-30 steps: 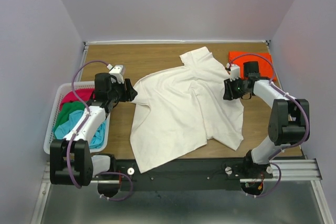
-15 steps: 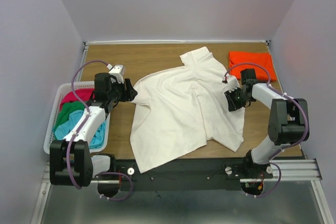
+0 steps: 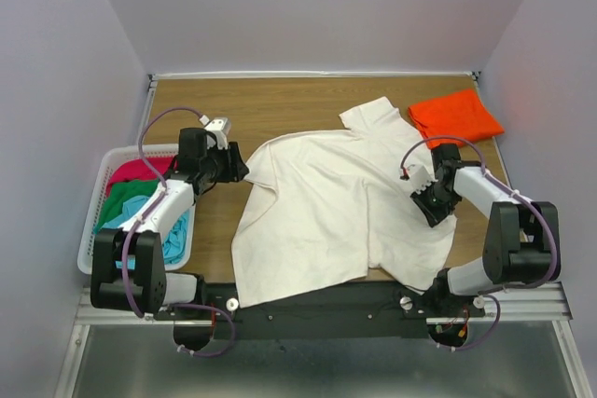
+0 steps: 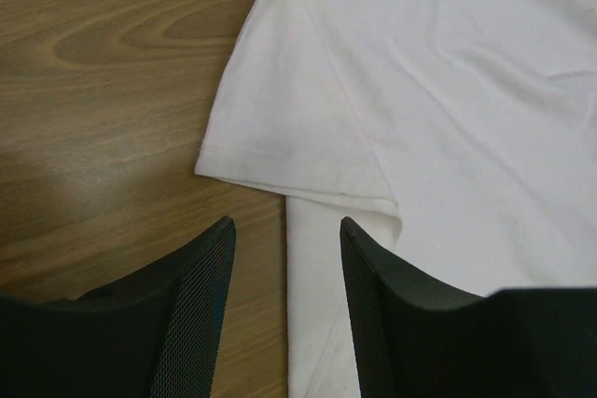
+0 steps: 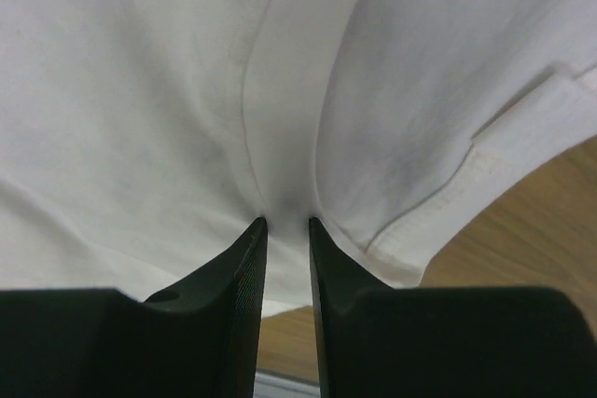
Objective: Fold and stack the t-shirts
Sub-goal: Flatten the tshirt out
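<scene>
A large cream-white t-shirt [image 3: 326, 202] lies spread across the middle of the wooden table [image 3: 270, 104], its hem reaching the near edge. At its right side the right tool [image 3: 433, 206] pinches a fold of the cloth, fingers nearly together. The left tool [image 3: 235, 171] sits spread just beside the shirt's left corner, gripping nothing. An orange t-shirt [image 3: 455, 116] lies far right. At left, a white basket [image 3: 97, 212] holds crimson [image 3: 131, 172], green [image 3: 119, 200] and light-blue [image 3: 173, 240] t-shirts.
</scene>
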Robot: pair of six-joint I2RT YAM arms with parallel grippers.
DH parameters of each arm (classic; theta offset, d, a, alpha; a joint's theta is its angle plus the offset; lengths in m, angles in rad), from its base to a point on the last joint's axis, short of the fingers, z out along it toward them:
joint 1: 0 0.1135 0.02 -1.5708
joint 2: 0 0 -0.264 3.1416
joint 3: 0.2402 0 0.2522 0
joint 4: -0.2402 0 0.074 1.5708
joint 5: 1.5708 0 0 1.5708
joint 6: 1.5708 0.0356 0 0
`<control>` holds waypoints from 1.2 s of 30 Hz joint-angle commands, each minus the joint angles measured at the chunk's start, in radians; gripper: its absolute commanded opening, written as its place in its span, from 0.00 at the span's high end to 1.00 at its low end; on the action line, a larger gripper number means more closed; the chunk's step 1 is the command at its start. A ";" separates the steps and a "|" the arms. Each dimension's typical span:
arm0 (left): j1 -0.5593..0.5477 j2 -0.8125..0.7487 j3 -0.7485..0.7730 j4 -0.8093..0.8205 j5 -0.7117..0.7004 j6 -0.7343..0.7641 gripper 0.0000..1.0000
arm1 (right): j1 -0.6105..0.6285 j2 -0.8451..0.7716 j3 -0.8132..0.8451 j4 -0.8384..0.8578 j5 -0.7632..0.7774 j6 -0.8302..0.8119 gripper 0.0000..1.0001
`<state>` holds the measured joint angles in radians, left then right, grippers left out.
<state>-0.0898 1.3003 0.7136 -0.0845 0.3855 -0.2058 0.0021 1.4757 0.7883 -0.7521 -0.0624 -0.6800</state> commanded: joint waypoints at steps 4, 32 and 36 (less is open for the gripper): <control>-0.071 0.115 0.145 -0.113 -0.149 0.029 0.43 | -0.034 -0.078 0.034 -0.104 0.014 -0.014 0.59; -0.087 0.209 0.207 -0.103 -0.339 0.083 0.45 | -0.100 0.538 0.913 0.166 -0.154 0.388 0.54; -0.087 0.192 0.199 -0.095 -0.344 0.086 0.45 | -0.099 0.690 1.103 0.155 -0.125 0.412 0.54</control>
<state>-0.1741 1.5257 0.9329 -0.2092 0.0669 -0.1368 -0.0967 2.0705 1.7782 -0.5854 -0.2504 -0.3111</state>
